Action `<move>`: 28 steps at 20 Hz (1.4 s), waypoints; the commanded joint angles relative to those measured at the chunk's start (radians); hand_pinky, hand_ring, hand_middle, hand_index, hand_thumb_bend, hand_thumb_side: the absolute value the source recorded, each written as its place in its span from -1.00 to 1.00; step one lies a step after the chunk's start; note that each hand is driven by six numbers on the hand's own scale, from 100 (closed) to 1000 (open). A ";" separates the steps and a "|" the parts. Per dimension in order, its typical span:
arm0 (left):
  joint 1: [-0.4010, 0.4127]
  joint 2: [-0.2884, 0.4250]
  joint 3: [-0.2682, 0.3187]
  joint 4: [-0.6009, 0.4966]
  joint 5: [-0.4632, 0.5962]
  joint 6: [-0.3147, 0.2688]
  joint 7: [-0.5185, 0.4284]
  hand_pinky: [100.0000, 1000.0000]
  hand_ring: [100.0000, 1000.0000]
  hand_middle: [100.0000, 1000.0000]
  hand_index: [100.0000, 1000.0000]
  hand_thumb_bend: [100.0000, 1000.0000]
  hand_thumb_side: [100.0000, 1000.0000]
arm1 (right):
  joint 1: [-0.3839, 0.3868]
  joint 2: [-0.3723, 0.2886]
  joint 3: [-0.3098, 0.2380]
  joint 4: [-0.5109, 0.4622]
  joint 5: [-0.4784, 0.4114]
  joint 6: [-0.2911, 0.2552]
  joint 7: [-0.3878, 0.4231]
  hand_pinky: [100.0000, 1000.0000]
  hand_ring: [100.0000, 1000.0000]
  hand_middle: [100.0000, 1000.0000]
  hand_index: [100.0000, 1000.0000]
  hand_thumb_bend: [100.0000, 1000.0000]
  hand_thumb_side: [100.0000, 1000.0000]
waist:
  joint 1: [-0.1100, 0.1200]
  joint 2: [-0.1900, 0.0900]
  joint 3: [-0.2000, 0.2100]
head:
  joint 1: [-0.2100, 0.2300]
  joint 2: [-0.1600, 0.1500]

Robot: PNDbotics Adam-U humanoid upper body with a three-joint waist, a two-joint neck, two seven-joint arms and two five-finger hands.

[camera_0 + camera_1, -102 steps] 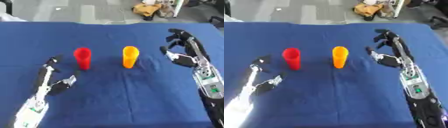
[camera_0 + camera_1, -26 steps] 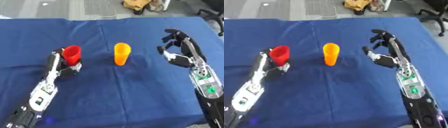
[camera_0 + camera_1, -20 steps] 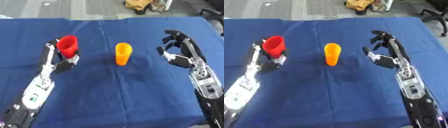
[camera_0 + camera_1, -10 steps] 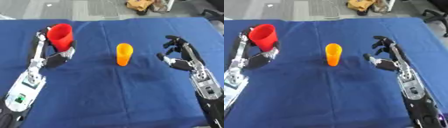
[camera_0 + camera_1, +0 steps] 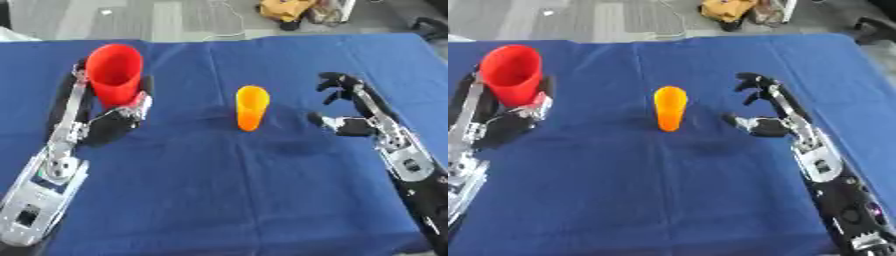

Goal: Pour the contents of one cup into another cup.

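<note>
The inside of the red cup [image 5: 114,72] can be partly seen past its rim, with no contents in view, and its base is covered by the left hand [image 5: 118,117], whose fingers and thumb are curled round the lower part. The cup is held up at the left, above the blue counter [image 5: 227,200], its long axis close to upright with the mouth facing up and tipped slightly toward the camera. The orange cup [image 5: 251,107] stands upright on the counter near the middle, well apart from the red one; its inside is likewise partly shown. The right hand [image 5: 350,117] is seen just right of the orange cup, not touching it, fingers spread and relaxed, holding nothing.
</note>
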 commanded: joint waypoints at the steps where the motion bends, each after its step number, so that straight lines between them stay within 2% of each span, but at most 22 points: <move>1: -0.012 -0.006 -0.003 -0.038 0.010 0.002 -0.012 -0.57 -0.04 -0.09 0.56 -1.00 -0.56 | -0.034 -0.033 0.009 0.032 0.029 -0.026 0.003 0.04 0.54 0.21 0.73 0.15 -0.21 | 0.003 -0.018 0.005 | -0.006 0.008; 10: -0.021 -0.034 -0.023 -0.063 0.029 0.009 -0.037 -0.56 -0.04 -0.08 0.56 -1.00 -0.53 | -0.109 -0.010 0.034 0.109 0.080 -0.056 0.017 0.04 0.54 0.20 0.73 0.14 -0.20 | 0.013 -0.018 0.031 | -0.022 0.008; 19: -0.032 -0.045 -0.033 -0.084 0.039 0.016 -0.057 -0.56 -0.04 -0.08 0.56 -1.00 -0.51 | -0.177 0.021 0.048 0.182 0.124 -0.075 0.022 0.04 0.52 0.19 0.74 0.14 -0.20 | 0.008 -0.015 0.066 | -0.044 0.002; 24: -0.033 -0.045 -0.033 -0.088 0.042 0.020 -0.060 -0.56 -0.04 -0.08 0.56 -1.00 -0.51 | -0.185 0.025 0.049 0.196 0.136 -0.082 0.017 0.04 0.52 0.19 0.74 0.14 -0.20 | 0.007 -0.015 0.070 | -0.045 0.001; 28: -0.036 -0.049 -0.035 -0.091 0.045 0.020 -0.060 -0.56 -0.04 -0.08 0.56 -1.00 -0.49 | -0.211 0.041 0.056 0.221 0.159 -0.086 0.024 0.04 0.52 0.18 0.74 0.14 -0.19 | 0.005 -0.010 0.098 | -0.057 -0.006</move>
